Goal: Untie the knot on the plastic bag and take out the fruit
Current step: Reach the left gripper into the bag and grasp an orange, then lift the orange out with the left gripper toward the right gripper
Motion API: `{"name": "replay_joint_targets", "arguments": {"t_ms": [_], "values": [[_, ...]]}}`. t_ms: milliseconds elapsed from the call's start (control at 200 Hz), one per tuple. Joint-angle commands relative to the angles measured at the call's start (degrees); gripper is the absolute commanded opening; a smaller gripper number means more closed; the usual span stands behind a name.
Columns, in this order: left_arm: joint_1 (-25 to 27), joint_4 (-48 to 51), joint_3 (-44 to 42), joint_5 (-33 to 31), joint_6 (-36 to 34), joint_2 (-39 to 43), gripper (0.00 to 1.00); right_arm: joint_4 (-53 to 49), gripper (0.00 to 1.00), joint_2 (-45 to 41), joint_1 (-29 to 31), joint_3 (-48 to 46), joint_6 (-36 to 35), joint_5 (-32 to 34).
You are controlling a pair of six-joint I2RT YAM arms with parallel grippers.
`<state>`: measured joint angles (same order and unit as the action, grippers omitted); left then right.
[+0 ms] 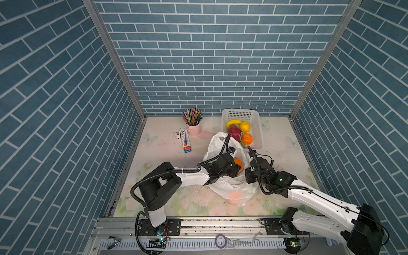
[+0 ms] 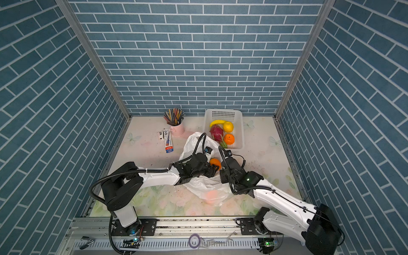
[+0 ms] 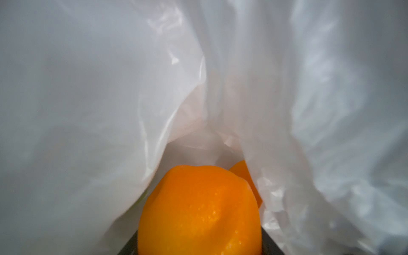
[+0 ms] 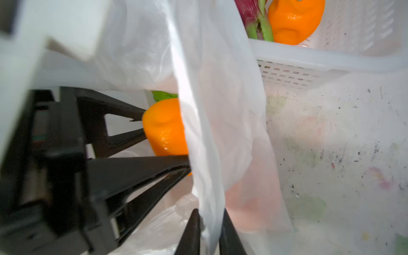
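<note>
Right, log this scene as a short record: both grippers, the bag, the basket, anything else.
left gripper: shut on orange, at the plastic bag's mouth
right gripper: shut on a fold of the plastic bag
plastic bag: on the table, mouth open, reddish shape showing through
basket: holds banana, lemon, dragon fruit, second orange
elsewhere: pink cup of pencils, printed box

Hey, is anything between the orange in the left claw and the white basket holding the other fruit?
Yes. A raised sheet of the plastic bag, pinched by the right claw, hangs between the orange in the left claw and the basket. The orange would probably have to lift over that film.
</note>
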<state>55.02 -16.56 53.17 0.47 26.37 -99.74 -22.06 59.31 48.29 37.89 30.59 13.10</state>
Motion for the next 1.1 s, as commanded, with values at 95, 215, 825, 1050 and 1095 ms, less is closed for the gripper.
{"name": "replay_joint_targets", "arguments": {"t_ms": [95,215,825,1050,1095], "values": [[-0.3,-6.5,-5.8,0.8,-4.3,7.6,0.50,-1.9,0.29,0.4,-0.4,0.1,3.0,1.2],[-0.2,-8.9,-8.5,0.1,-8.0,11.6,0.50,-1.3,0.41,-1.0,-0.4,0.3,2.5,1.1],[-6.1,-32.9,-22.4,11.9,-16.6,24.8,0.49,8.7,0.82,-17.9,-6.0,1.3,1.1,-13.1],[-6.6,-37.2,-22.0,18.3,-24.8,26.0,0.49,16.9,0.90,-16.7,-10.4,3.4,4.9,-31.9],[-6.5,-37.8,-21.9,18.7,-26.2,26.4,0.49,18.7,0.91,-16.4,-11.0,3.6,6.1,-34.3]]}}
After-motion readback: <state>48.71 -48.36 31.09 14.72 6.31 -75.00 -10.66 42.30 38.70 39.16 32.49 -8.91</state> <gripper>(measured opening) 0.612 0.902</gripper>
